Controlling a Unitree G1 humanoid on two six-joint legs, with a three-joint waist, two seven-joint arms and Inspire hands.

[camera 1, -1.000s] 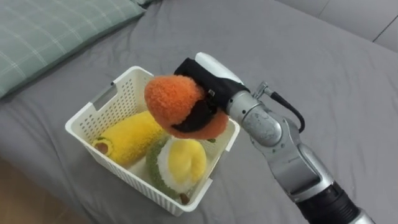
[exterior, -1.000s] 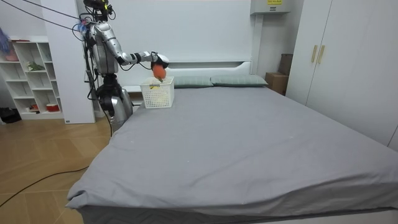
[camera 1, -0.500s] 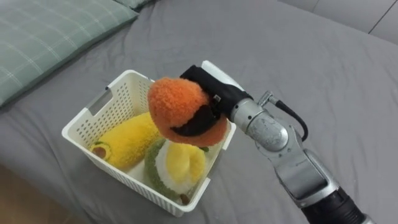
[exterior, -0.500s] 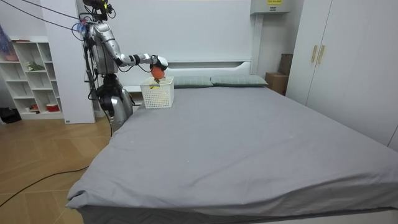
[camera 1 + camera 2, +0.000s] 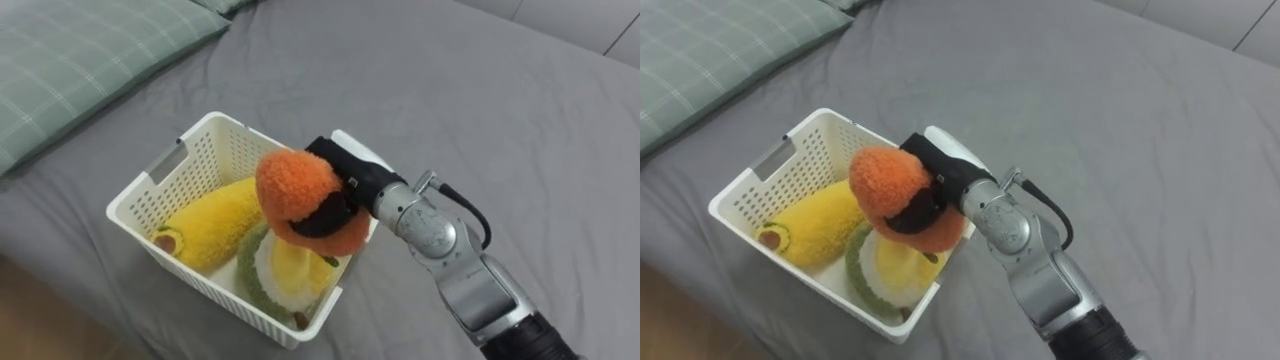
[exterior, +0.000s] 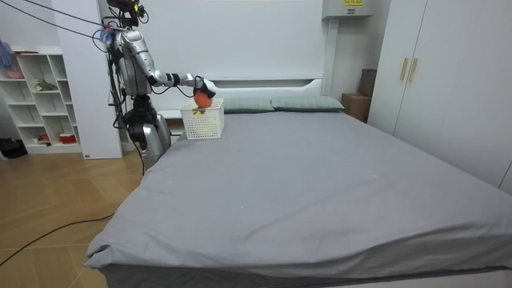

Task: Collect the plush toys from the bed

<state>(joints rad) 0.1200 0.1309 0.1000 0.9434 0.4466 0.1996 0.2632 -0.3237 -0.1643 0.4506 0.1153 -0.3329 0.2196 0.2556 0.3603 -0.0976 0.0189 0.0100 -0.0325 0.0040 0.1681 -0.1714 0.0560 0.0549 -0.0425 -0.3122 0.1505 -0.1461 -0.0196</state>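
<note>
I have the orange plush toy (image 5: 295, 180) wrapped in my right hand (image 5: 345, 172), the dark fingers curled round its middle so that a band of them crosses its front. It hangs just above the right end of the white lattice basket (image 5: 225, 150), not yet down among the things inside. In the basket a long yellow plush (image 5: 210, 225) lies along the left side, and a round green-rimmed plush with a yellow centre (image 5: 270, 280) sits directly under the orange one. The basket stands on the grey bedsheet (image 5: 450, 90), with a green checked pillow (image 5: 70, 60) beyond its left end. I judge the toy light, soft and easily squashed, fuzzy enough not to slip and in no danger from a short drop. A hold round the fat middle suits it, since the pile gives under the fingers. The fluff could cling as the fingers open, so I would spread them wide over the basket.
</note>
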